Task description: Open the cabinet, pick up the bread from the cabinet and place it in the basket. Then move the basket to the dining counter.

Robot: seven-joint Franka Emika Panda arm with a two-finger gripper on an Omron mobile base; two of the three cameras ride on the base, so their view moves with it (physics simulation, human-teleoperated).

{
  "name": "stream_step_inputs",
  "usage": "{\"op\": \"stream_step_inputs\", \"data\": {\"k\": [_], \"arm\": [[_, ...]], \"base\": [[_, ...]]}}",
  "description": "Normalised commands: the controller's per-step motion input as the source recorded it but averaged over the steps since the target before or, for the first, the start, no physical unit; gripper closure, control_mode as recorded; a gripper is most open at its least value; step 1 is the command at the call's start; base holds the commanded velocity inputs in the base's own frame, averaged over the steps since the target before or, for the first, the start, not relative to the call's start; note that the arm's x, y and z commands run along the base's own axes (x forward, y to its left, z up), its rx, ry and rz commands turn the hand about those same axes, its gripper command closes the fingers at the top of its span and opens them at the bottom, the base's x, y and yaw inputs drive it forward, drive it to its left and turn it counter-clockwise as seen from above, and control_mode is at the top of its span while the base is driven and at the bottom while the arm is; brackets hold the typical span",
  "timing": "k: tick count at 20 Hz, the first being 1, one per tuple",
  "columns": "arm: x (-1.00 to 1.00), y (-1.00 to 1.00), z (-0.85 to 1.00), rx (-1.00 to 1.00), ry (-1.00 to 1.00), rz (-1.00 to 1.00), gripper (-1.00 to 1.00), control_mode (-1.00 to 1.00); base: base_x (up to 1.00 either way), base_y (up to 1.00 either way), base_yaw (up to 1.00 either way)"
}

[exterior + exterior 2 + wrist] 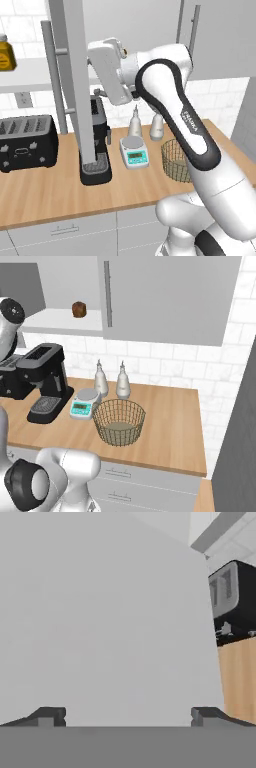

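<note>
Jaws wide apart, empty, facing the swung-open cabinet door (100,612); bread (78,309) sits upper left on the shelf (60,321), basket (119,422) waiting on the desk (170,426) below.

Cabinet (165,296) open; bread (78,309) on shelf; basket (119,421) empty

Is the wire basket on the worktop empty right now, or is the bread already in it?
Empty. The basket shows only bare mesh and its floor, while the bread sits up on the cabinet shelf.
</note>
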Motion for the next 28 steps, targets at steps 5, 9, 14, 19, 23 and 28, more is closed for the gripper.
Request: {"op": "stream_step_inputs", "data": {"k": [5,9,14,19,23,28], "arm": [[0.0,-0.99,-0.02,-0.19,-0.23,-0.12,-1.0,-1.0],[0.0,-1.0,-0.02,-0.22,-0.25,-0.18,-1.0,-1.0],[0.19,-1.0,0.02,-0.24,-0.13,-0.26,-1.0,-1.0],[0.03,-0.96,0.11,-0.4,-0.32,-0.2,-1.0,-1.0],[0.01,-1.0,0.19,-0.41,-0.24,-0.18,-1.0,-1.0],[0.3,-0.84,0.41,-0.22,-0.02,-0.17,-1.0,-1.0]], "base": [[0.0,0.0,0.0],[0.0,0.0,0.0],[0.0,0.0,0.0],[0.0,0.0,0.0],[0.0,0.0,0.0],[0.0,0.0,0.0]]}}
